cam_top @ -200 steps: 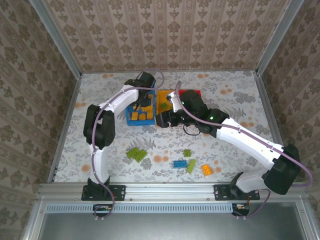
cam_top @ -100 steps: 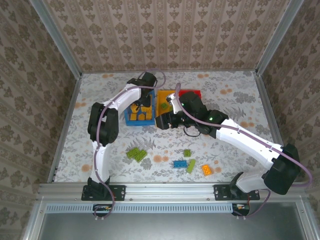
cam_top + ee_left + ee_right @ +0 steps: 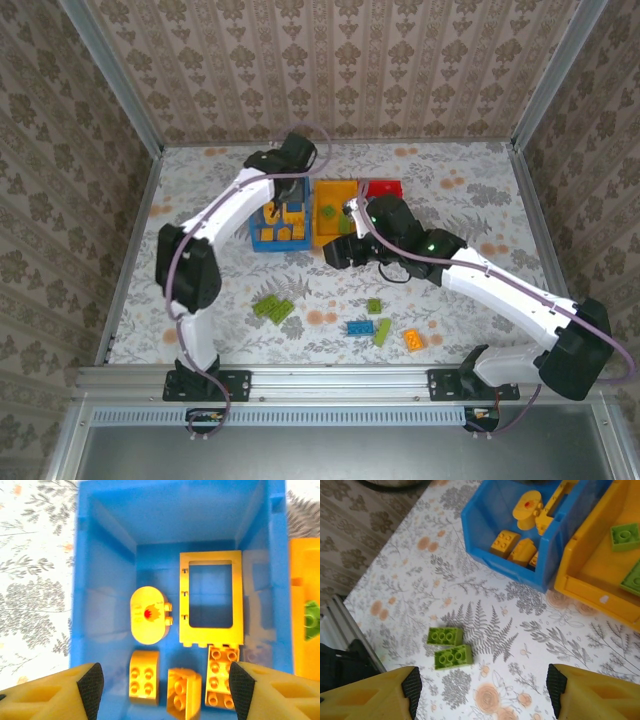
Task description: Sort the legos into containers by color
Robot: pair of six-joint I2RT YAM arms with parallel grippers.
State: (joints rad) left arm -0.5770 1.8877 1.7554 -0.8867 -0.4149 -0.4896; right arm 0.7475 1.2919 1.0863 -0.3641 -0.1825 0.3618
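Surface: floral tabletop (image 3: 480,200), wallpapered walls.
Bins: large blue plastic bin (image 3: 100,555) holds orange-yellow plastic bricks (image 3: 145,682); orange-yellow plastic bin (image 3: 590,587) just beside it holds lime green plastic bricks (image 3: 625,534).
Left gripper (image 3: 165,687): jaws apart, empty, above the blue bin.
Right gripper (image 3: 482,687): jaws apart, empty, near two loose lime green bricks (image 3: 449,647).
Advice: likely best to descend straight, straddle one brick, spare its neighbour.
Writing: none legible.

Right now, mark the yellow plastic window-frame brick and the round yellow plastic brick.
yellow plastic frame brick (image 3: 212,636), left wrist view, bottom bar.
round yellow plastic brick (image 3: 147,616), left wrist view, face centre.
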